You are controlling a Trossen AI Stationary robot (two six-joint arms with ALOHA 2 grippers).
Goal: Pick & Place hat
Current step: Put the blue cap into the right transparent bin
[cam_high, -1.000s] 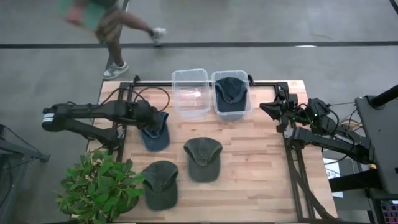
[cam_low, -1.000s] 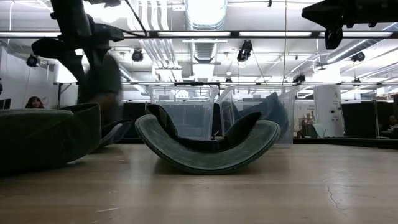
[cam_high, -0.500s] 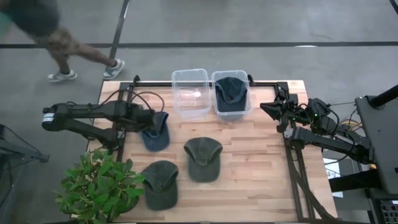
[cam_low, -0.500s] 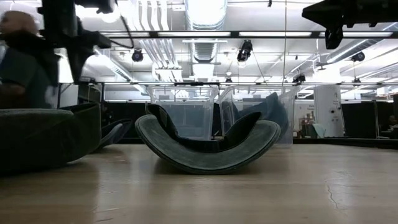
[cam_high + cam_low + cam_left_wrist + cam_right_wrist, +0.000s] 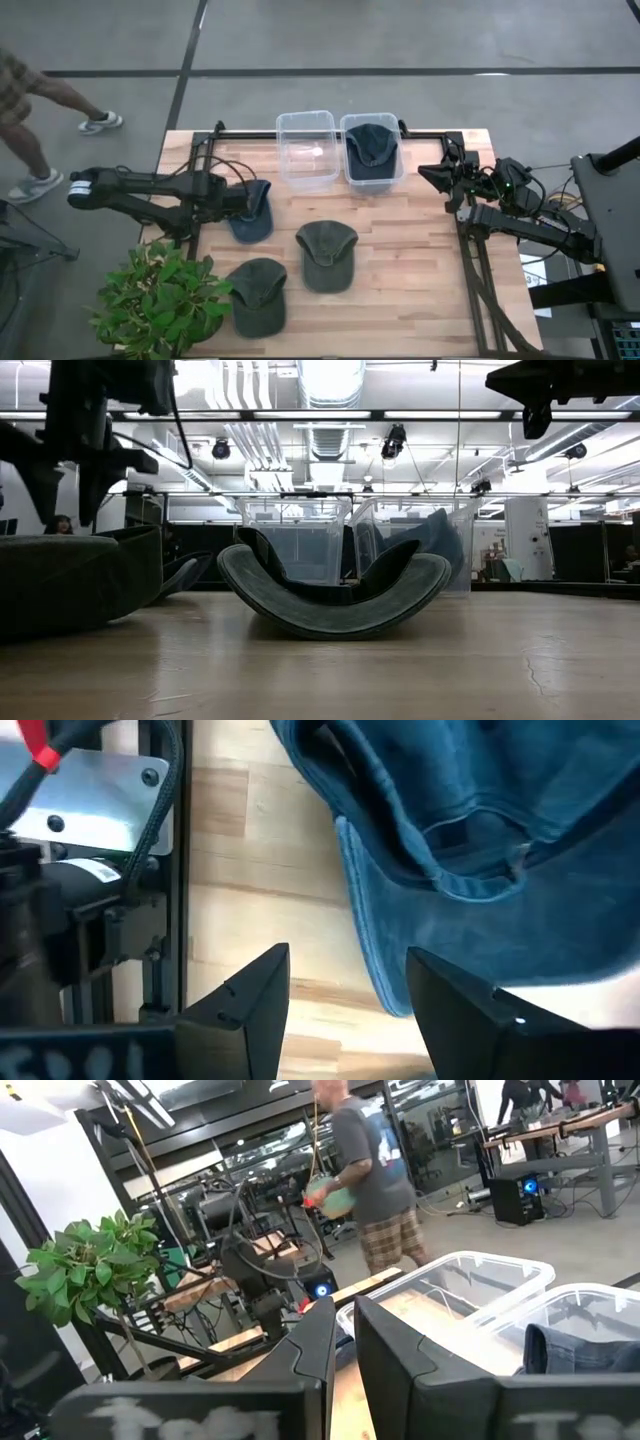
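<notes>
Left gripper [image 5: 240, 203] now lower over blue hat [image 5: 252, 212]

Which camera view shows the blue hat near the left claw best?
The left wrist view: the blue hat fills it, seams clear, beyond the open left claw. The high view shows its place on the table; the low view only an edge; the right wrist view nothing.

Desk [image 5: 420, 290]: pale wood planks, smooth with a slight sheen, bordered by a dark matt metal frame [image 5: 478, 285]. Two bins at the far edge, one empty [image 5: 306, 150] and one loaded [image 5: 372, 176]: clear glossy plastic. Blue hat [image 5: 480, 850]: washed denim-like cloth, matt, with visible stitched seams. Two green hats [image 5: 327, 255] [image 5: 259, 295]: matt faded cloth. Left fingers [image 5: 455, 1010]: dark, smooth matt plastic.
</notes>
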